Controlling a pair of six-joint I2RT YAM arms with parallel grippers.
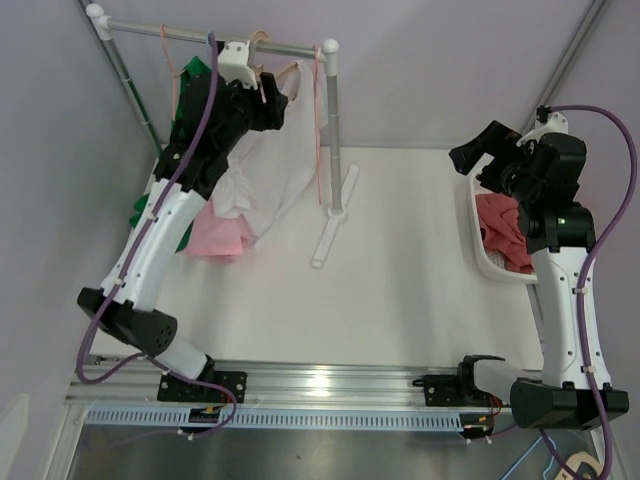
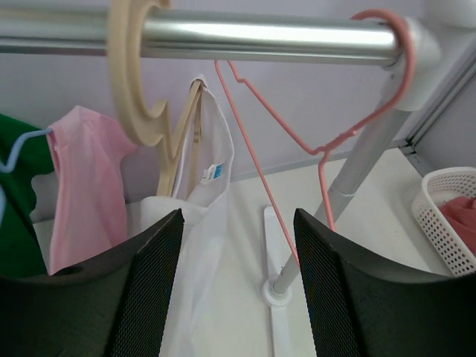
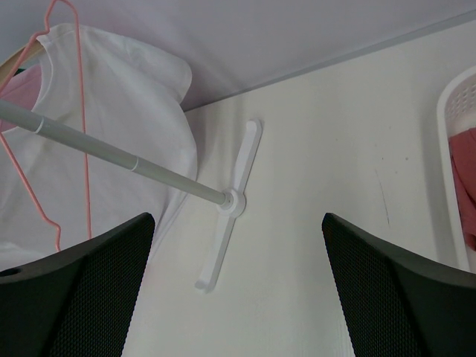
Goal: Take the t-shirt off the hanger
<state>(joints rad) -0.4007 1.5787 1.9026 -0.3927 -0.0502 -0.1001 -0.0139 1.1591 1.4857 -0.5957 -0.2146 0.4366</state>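
Left gripper [image 2: 238, 220] released, empty, below rail [image 2: 253, 36]. White t-shirt [image 2: 216, 141] hangs on beige hanger [image 2: 132, 97], centre of left wrist frame. Advise gripping collar fabric alone, clear of hanger. Right gripper [image 3: 238, 220] released

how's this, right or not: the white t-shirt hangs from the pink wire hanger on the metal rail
Not right. The white t-shirt hangs from the beige hanger, not the pink wire hanger, which hangs bare beside it. Both hangers are on the metal rail. The left wrist view shows this.
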